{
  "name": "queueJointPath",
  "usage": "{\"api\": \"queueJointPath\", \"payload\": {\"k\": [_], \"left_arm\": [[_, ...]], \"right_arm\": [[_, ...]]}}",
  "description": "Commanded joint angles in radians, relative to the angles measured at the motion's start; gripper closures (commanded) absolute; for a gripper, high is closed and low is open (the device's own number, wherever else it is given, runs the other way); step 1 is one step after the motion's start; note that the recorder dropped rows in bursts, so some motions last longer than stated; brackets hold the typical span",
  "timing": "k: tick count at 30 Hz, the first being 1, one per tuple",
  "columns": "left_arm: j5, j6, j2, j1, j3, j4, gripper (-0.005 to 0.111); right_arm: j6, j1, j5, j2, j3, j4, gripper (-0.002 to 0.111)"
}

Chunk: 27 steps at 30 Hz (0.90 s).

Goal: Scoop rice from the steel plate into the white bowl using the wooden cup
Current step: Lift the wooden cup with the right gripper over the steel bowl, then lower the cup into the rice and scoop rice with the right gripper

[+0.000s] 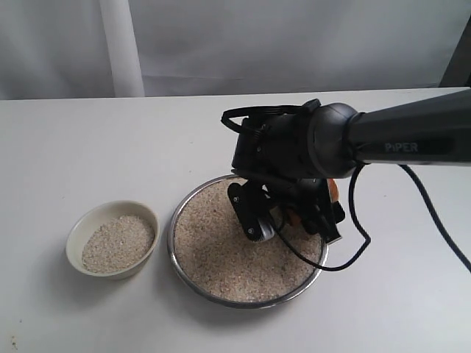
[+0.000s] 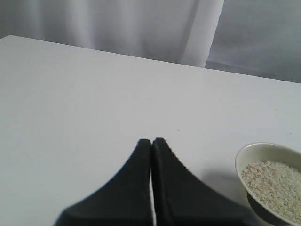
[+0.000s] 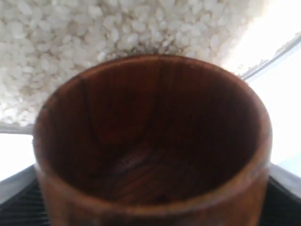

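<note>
The steel plate [image 1: 171, 234] sits at the table's middle front, filled with rice [image 1: 221, 254]. My right gripper [image 1: 293, 222] hangs low over its right half, shut on the wooden cup [image 1: 295, 216], of which only reddish slivers show between the black fingers. The right wrist view looks straight into the cup [image 3: 155, 141]; it is dark inside and holds no grains. Rice [image 3: 94, 33] and the plate's rim [image 3: 277, 55] lie just beyond its mouth. The white bowl [image 1: 76, 237], left of the plate, holds rice [image 1: 118, 244]. My left gripper [image 2: 151, 141] is shut and empty over bare table, the bowl [image 2: 244, 157] nearby.
A black cable [image 1: 353, 243] loops from the right arm down past the plate's right rim. White curtains [image 1: 121, 44] hang behind the table's far edge. The tabletop [image 1: 73, 147] is plain white around both vessels.
</note>
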Motion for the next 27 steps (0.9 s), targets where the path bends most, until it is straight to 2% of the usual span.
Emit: {"api": "queueJointPath", "payload": {"k": [1,5,15,27], "left_arm": [[-0.006,-0.001,-0.002,-0.003,-0.004,-0.006,0.107],[-0.006,-0.001,-0.002,-0.003,-0.004,-0.006,0.107],[-0.006,-0.001,-0.002,-0.003,-0.004,-0.006,0.107],[-0.006,-0.001,-0.002,-0.003,-0.004,-0.006,0.107]], "right_arm": [[-0.006,0.024,0.017,0.015,-0.007,0.002,0.108],[-0.004,0.054,0.083,0.060,-0.053,0.012,0.108],[-0.019,0.126,0.111,0.149,-0.228,0.097,0.108],[-0.045,0.153,0.117,0.173,-0.240,0.145,0.108]]}}
